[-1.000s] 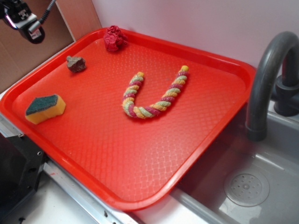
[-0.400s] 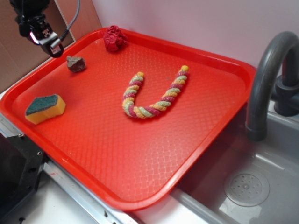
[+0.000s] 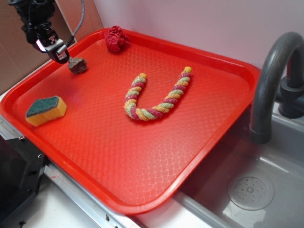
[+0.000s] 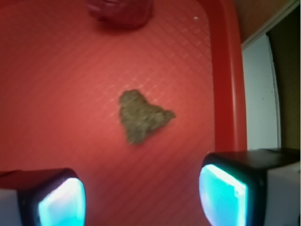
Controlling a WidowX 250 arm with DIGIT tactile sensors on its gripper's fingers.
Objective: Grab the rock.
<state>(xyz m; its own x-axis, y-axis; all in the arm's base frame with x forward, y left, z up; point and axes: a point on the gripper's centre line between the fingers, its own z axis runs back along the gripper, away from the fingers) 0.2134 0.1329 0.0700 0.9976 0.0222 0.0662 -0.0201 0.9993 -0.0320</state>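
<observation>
The gripper (image 4: 141,197), fingers spread wide (nothing between them), hovers above the rock (image 4: 141,116) on the red tray (image 3: 223,128).

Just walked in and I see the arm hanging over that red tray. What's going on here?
The robot arm is going after the rock near the back left corner of the red tray. Its claw hangs open just beside and above the rock, not touching it; the wrist view shows the rock ahead of the two fingers. The sponge, rope and dark red ball lie untouched.
</observation>
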